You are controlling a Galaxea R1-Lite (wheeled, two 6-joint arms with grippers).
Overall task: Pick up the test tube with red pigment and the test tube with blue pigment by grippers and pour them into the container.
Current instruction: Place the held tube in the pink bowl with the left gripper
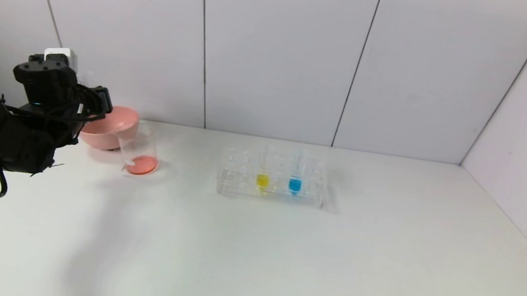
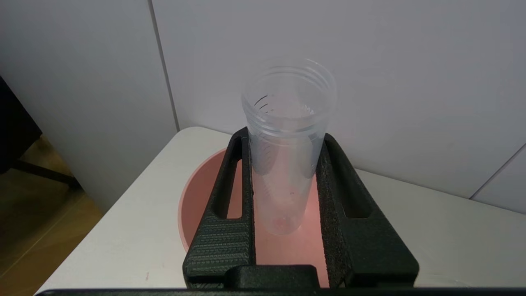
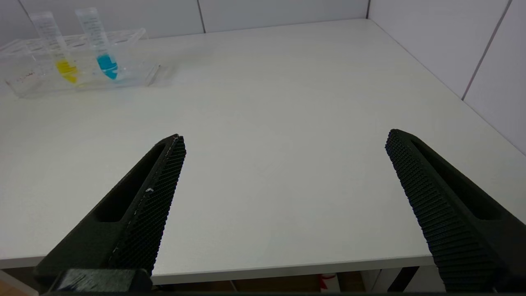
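Left gripper [image 2: 283,152] above pink bowl [image 2: 197,205] at table's far left, fingers [image 2: 224,242] clamped on near-empty test tube with red pigment [image 2: 287,156], faint red trace at tip. Container [image 1: 138,153] just beside bowl, red-orange liquid at bottom. Test tube with blue pigment [image 1: 296,176] upright in clear rack [image 1: 237,186], beside yellow tube [image 1: 263,173]. Right gripper [image 3: 283,139] low at table's [image 1: 328,272] near edge, jaws spread wide, holding nothing.

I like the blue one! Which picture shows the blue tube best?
The right wrist view: the test tube with blue pigment stands large and whole in the rack. The head view shows it small and faint. The left wrist view misses it.
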